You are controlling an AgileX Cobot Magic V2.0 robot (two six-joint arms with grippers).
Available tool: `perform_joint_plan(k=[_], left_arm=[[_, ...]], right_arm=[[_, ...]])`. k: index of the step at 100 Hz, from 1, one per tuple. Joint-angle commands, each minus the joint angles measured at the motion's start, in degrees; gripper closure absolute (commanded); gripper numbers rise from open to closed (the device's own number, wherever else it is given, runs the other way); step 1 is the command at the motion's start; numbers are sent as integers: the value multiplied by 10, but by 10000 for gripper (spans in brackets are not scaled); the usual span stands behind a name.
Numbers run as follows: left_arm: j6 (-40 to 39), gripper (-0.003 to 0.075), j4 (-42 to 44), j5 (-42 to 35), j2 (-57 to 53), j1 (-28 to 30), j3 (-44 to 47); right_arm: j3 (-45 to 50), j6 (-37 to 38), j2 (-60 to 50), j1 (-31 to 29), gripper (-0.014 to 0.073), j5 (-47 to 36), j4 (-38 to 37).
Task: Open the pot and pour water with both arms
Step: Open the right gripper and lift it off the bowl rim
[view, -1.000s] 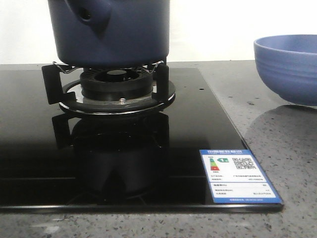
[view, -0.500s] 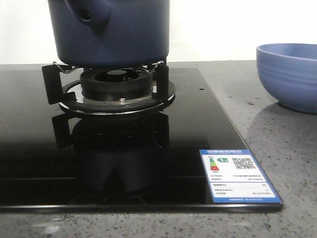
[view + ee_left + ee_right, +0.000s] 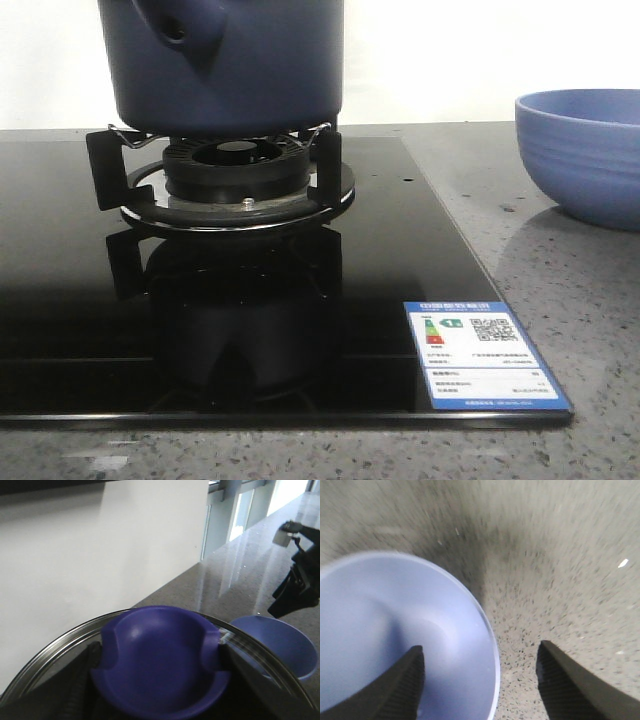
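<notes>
The dark navy pot (image 3: 240, 70) stands on the burner stand (image 3: 237, 175) at the back left, its side knob with a small hole (image 3: 185, 30) facing me; its top is cut off in the front view. In the left wrist view my left gripper (image 3: 159, 655) is shut on the lid's blue knob (image 3: 165, 625); the lid's steel rim (image 3: 50, 650) curves around it. In the right wrist view my right gripper (image 3: 479, 652) is open and straddles the rim of the lighter blue bowl (image 3: 380, 630), one finger over its inside, the other over the countertop.
The bowl (image 3: 585, 155) sits on the grey speckled countertop (image 3: 560, 300) right of the black glass hob (image 3: 400, 250), which carries a blue and white label (image 3: 483, 352) at its front right corner. My right arm (image 3: 300, 580) shows beyond the bowl (image 3: 280, 640) in the left wrist view.
The blue bowl has sunk a little lower in the front view and then stayed nearly still. The pot has not moved.
</notes>
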Motion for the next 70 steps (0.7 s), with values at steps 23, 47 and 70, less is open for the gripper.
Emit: perform_joint_plan(k=[23, 47, 70], left_arm=[[38, 324, -25, -5, 34, -29, -22], [57, 321, -28, -3, 55, -32, -22], [63, 321, -21, -11, 56, -32, -22]], right_arm=[[-27, 0, -93, -3, 155, -12, 11], [-27, 0, -102, -3, 155, -12, 13], [-27, 0, -102, -3, 155, -13, 13]])
